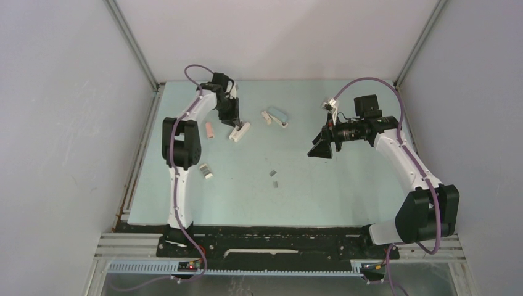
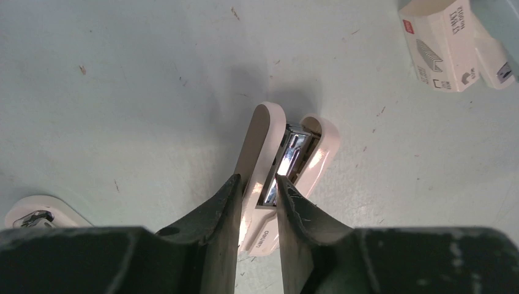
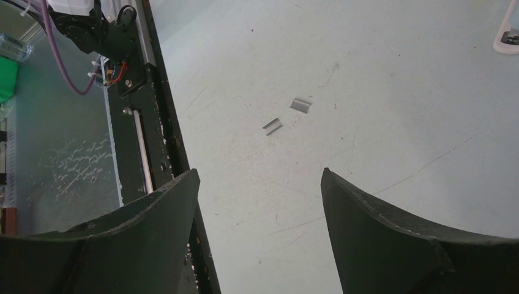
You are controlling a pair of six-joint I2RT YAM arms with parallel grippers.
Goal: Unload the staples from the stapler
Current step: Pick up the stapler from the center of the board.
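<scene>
"Right wrist camera: two staples (image 3: pixel 273 126) lie loose on the table (image 3: pixel 367 92), ahead of the right gripper (image 3: pixel 260 174), whose jaws are spread wide and hold nothing," the first says. "Partly unloaded, then?"

"Likely. Farther back the left gripper (image 2: pixel 257 179) straddles the white stapler (image 2: pixel 260 131), which is hinged apart with its magazine (image 2: pixel 287 156) exposed. Whether it's pinching, or whether strips remain inside, can't be made out," the second answers.
</scene>
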